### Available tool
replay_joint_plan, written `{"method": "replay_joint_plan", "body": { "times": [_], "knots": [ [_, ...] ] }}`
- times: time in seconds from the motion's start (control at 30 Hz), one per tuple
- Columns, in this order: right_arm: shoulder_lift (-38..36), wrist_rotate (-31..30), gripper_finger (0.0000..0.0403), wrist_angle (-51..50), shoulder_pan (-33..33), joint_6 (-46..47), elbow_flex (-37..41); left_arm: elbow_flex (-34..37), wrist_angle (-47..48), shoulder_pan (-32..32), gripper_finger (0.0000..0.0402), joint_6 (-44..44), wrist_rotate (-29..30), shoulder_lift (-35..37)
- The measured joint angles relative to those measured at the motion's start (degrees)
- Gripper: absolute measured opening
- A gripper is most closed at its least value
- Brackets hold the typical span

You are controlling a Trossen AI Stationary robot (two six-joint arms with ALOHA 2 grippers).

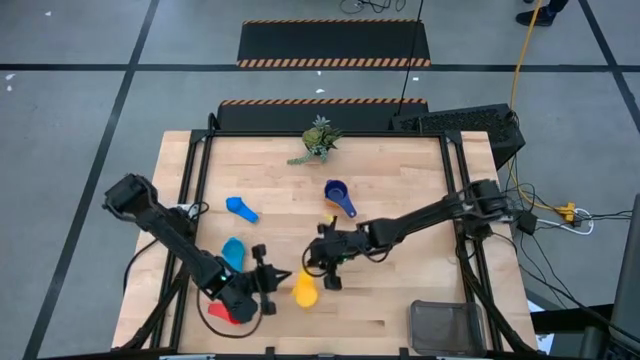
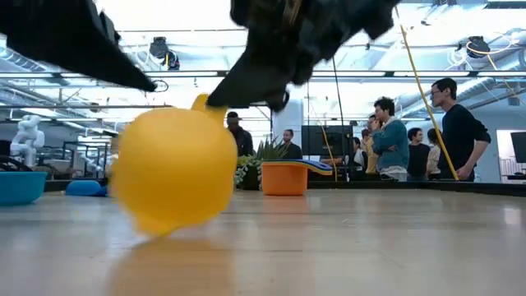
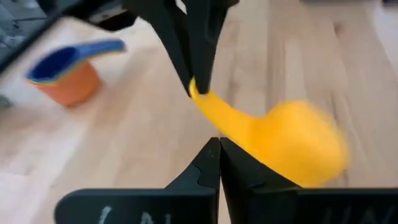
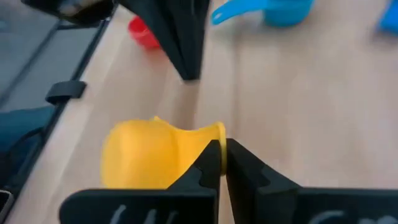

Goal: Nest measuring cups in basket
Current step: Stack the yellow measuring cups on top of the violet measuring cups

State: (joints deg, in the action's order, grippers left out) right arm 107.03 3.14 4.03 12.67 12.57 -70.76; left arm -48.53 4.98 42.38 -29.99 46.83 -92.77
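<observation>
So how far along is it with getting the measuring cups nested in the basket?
Barely started. Done: the dark blue cup sits in the orange one. In hand: the right gripper pinches the yellow cup by its handle, the left gripper shut beside it. Left: light blue, blue and red lie loose; the basket holds nothing.

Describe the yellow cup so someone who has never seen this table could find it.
Start at the wooden table and go to its front edge, midway between the two arms. The yellow cup hangs above the table there, its handle pinched in the right gripper. It is the only yellow cup; the red cup and light blue cup lie to its left.
</observation>
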Motion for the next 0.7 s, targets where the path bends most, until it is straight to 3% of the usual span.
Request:
{"method": "replay_joint_plan", "body": {
  "times": [0.23, 0.47, 0.57, 0.7],
  "knots": [
    [-10.1, -11.7, 0.0, -7.2, -0.2, -8.8, 0.0, 0.0, 1.0, -0.8, 0.0073, 0.0, 3.4, 5.9],
    [-20.3, -24.5, 0.0, -7.9, 1.4, -18.4, 1.9, 0.0, 0.6, -4.0, 0.0135, 4.1, 5.8, 8.3],
    [-24.2, -29.6, 0.0, -3.7, 2.4, -22.5, 5.2, 0.0, 0.8, -6.3, 0.0152, 6.4, 5.8, 8.2],
    [-28.8, -30.4, 0.0, 8.8, 3.1, -29.1, 12.6, 0.0, 0.1, -9.5, 0.017, 7.9, 5.8, 8.2]
  ]
}}
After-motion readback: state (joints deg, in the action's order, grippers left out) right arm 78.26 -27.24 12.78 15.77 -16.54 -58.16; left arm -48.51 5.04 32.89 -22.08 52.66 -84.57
